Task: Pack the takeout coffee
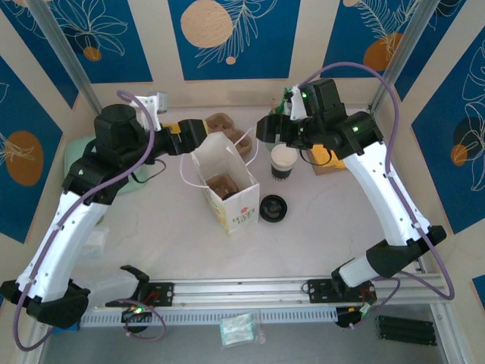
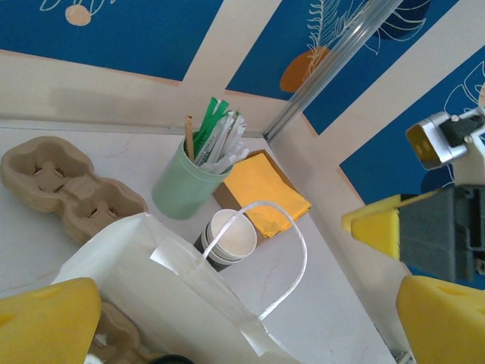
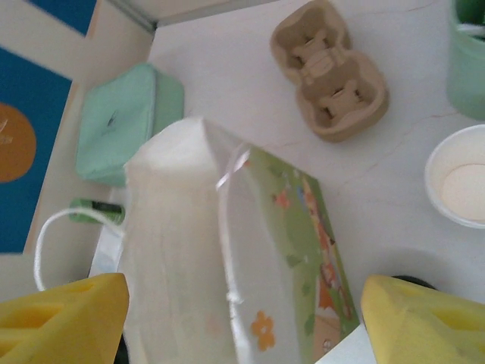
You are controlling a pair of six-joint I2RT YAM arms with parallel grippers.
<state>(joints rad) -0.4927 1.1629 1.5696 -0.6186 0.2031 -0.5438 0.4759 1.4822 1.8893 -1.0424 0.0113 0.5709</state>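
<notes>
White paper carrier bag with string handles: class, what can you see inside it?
A brown moulded-pulp cup tray lies at the bottom of the white paper bag. Its walls hide anything else.

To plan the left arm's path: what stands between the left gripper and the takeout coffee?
The white paper bag stands between the left gripper and the takeout coffee, as the top view shows.

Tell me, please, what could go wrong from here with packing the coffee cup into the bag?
The takeout coffee stands unlidded, its black lid lying apart on the table; a tilt while lifting might spill any contents.
The paper bag stands free, a cardboard carrier already inside; a cup lowered off-centre might catch on it or topple the bag.
</notes>
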